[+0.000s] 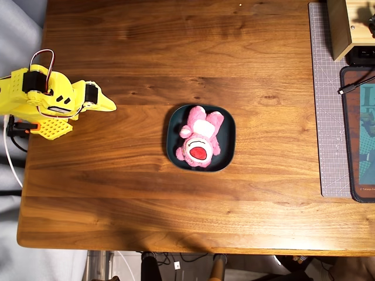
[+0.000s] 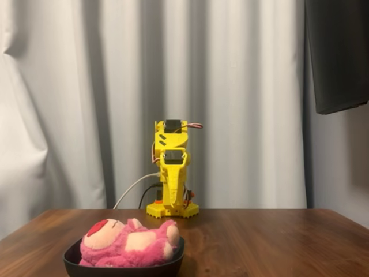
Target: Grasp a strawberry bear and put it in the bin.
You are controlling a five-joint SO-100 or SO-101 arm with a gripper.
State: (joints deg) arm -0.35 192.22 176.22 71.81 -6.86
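A small fluffy pink strawberry bear (image 1: 200, 138) lies on its back inside the bin (image 1: 227, 138), a shallow dark teal square dish with rounded corners and a raised rim. Seen from overhead, the bear's big red oval muzzle faces up and sits toward the bottom of the picture, a pale patch marks its belly, and its stubby legs reach toward the dish's top edge. The bear fills much of the dish and stays within the rim. In the fixed view from table height, the bear (image 2: 130, 242) lies lengthwise with its head to the left, rising above the dark rim of the bin (image 2: 124, 269). The dish sits near the middle of a brown wooden table (image 1: 146, 199). Well apart from it, at the left edge of the table in the overhead view, the yellow arm (image 1: 41, 93) is folded back over its base, its pointed gripper (image 1: 105, 105) aimed toward the dish, holding nothing, the fingers looking pressed together. In the fixed view the arm (image 2: 172, 173) stands folded and upright at the far side of the table, before pale curtains (image 2: 75, 104). At the right edge of the overhead view lie a grey cutting mat (image 1: 328, 117) and a wooden box (image 1: 345, 26).
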